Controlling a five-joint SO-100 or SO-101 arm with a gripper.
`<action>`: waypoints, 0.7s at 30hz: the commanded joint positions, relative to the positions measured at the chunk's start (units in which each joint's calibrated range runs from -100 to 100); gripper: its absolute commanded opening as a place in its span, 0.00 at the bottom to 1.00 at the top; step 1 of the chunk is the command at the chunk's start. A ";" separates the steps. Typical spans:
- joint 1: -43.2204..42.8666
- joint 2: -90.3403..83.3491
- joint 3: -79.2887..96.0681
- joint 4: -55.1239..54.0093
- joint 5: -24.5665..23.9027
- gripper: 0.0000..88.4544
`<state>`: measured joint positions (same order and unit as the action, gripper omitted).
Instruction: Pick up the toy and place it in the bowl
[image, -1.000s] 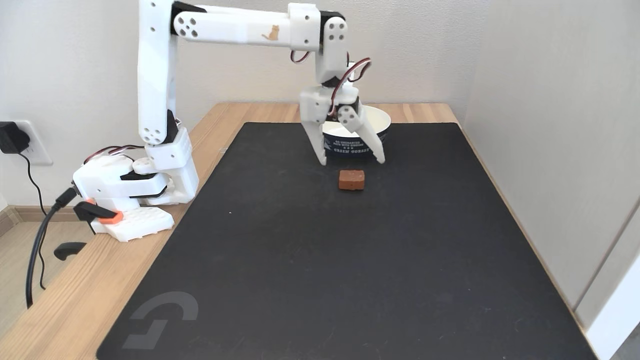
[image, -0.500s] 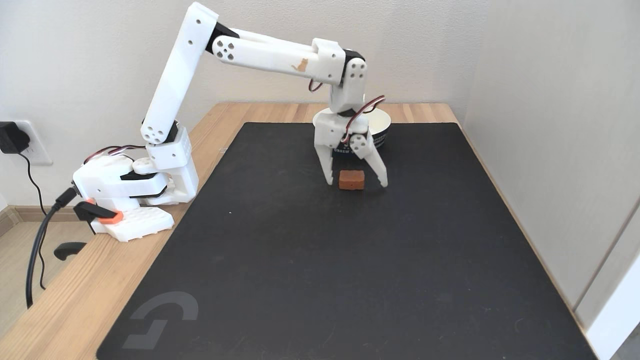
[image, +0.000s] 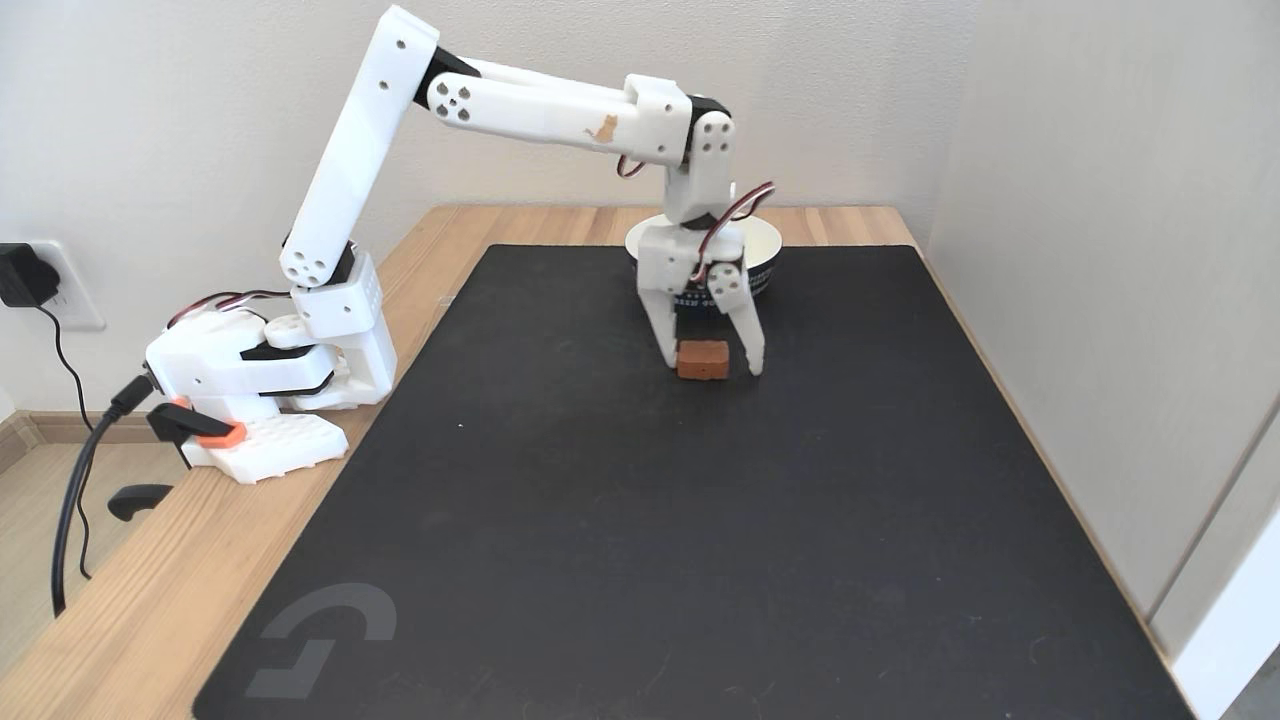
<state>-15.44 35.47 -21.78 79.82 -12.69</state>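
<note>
Reddish-brown toy (image: 702, 359) lies flat, long axis left-right, between parted jaws.

This looks like a corner of a home room or home office set up for hobby robotics. A light wooden desk (image: 130, 610) stands against plain off-white walls (image: 1080, 200), with a large black desk mat (image: 700, 560) over it. At far left a black plug adapter (image: 20, 278) sits in a white wall socket (image: 75, 300), its cable trailing down. A white 3D-printed robot arm (image: 340, 220) is clamped to the desk's left edge.
</note>
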 joint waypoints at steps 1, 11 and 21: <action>-0.16 0.00 -0.17 -1.25 0.42 0.03; -2.50 -0.83 -10.09 -3.70 0.37 0.03; -13.46 -14.50 -15.85 -13.44 0.01 0.03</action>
<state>-25.51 27.73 -40.67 73.49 -12.48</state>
